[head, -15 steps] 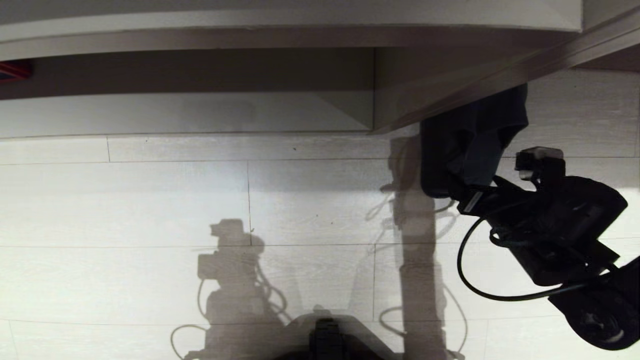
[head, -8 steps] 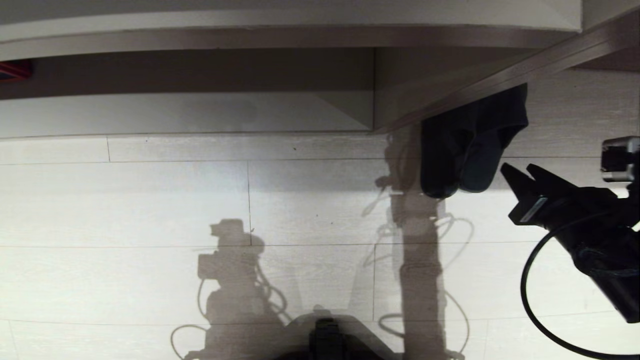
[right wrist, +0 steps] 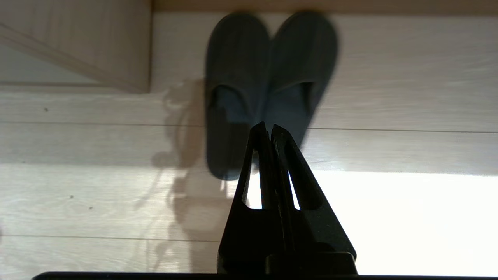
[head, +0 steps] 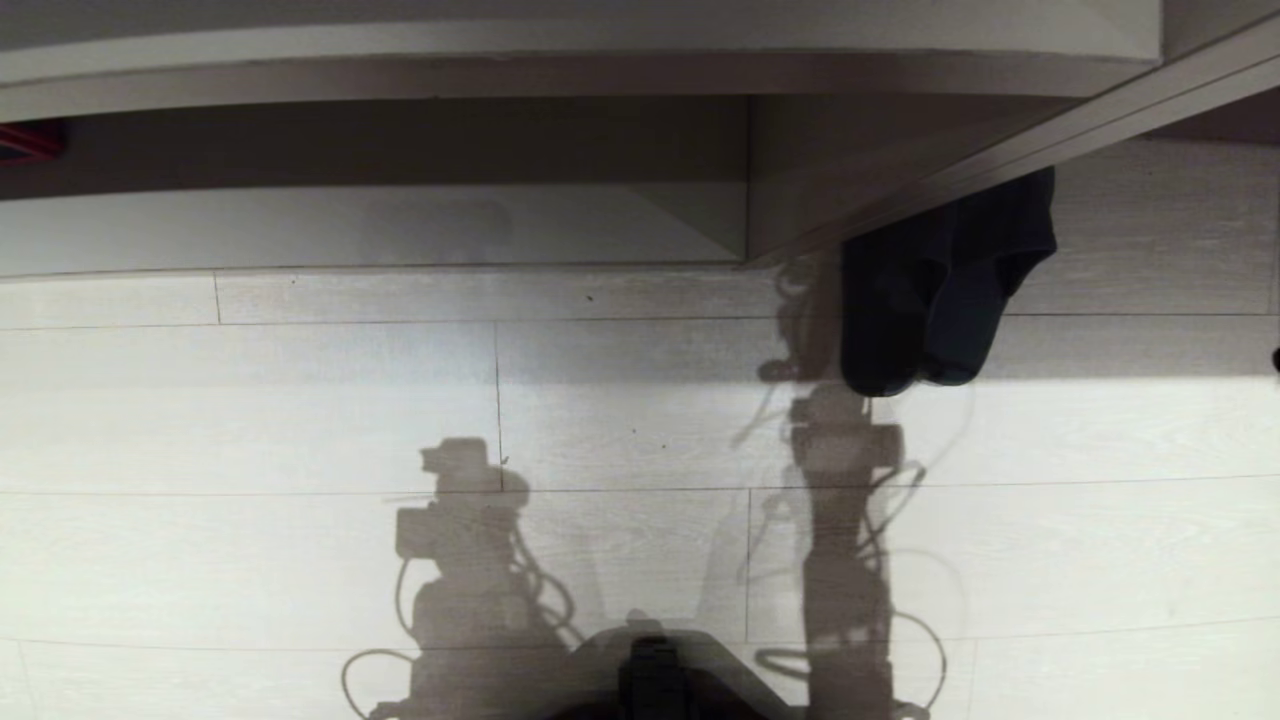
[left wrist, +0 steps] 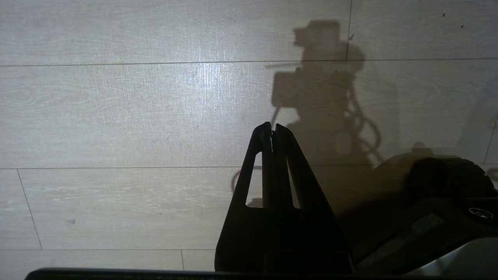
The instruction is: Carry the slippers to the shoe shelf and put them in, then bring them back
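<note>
The dark charcoal-grey soft slippers (right wrist: 268,85) lie side by side on the pale floor just beside the taupe wood-grain shoe shelf (head: 745,215), just released, and the right end effector (right wrist: 269,128), fingers together and empty above them, is rising away.

Hard shadows on floor (head: 300,420); slippers (right wrist: 268,77) motion-blurred; glare patch.
</note>
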You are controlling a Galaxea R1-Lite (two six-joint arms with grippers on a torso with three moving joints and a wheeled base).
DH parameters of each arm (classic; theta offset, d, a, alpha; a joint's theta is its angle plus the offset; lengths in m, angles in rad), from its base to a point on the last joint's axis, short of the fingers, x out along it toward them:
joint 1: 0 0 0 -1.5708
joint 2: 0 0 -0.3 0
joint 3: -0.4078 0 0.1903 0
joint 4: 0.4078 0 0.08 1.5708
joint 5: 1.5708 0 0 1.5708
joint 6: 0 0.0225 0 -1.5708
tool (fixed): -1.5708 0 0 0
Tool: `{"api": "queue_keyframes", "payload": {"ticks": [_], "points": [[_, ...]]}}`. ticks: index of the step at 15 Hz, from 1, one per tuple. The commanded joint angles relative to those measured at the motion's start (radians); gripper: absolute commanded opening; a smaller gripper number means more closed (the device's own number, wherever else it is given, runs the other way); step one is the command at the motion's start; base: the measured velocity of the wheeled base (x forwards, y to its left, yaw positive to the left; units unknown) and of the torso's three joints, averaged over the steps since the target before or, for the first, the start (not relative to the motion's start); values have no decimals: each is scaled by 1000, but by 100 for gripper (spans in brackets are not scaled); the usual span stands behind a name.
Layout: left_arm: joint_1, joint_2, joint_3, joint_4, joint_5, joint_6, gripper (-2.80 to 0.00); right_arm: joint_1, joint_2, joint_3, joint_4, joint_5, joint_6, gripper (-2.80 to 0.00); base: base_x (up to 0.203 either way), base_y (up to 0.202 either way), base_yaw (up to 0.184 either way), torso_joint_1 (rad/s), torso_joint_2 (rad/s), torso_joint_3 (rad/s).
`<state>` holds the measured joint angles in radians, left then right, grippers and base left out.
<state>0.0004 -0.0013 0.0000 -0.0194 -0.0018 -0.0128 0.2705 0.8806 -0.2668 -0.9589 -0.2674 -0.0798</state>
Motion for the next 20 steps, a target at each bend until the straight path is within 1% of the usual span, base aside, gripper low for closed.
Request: {"api": "queue_keyframes", "payload": {"ticks": [1,4,6,9,10,12,14,15,18,20], "points": [[1,1,8,-1,0,-1,-280,-83,-192,11,70,23,-3,-280,0,0,0,0,0,0],[1,1,8,-1,0,-1,-280,-172,-333,20,173,96,-4,-280,0,0,0,0,0,0],[1,1,8,-1,0,-1,-280,-220,-413,36,236,132,1,-280,0,0,0,0,0,0],[0,1,8,-1,0,-1,-280,-232,-531,133,269,195,9,-280,0,0,0,0,0,0],[0,1,8,-1,0,-1,-280,-236,-565,150,297,204,10,-280,0,0,0,0,0,0],[0,1,8,-1,0,-1,-280,-276,-622,184,366,222,11,-280,0,0,0,0,0,0],[0,1,8,-1,0,-1,-280,-284,-683,243,422,267,10,-280,0,0,0,0,0,0],[0,1,8,-1,0,-1,-280,-284,-705,264,482,277,9,-280,0,0,0,0,0,0],[1,1,8,-1,0,-1,-280,-281,-735,267,655,281,3,-280,0,0,0,0,0,0],[0,1,8,-1,0,-1,-280,-278,-820,267,782,290,-25,-280,0,0,0,0,0,0]]}}
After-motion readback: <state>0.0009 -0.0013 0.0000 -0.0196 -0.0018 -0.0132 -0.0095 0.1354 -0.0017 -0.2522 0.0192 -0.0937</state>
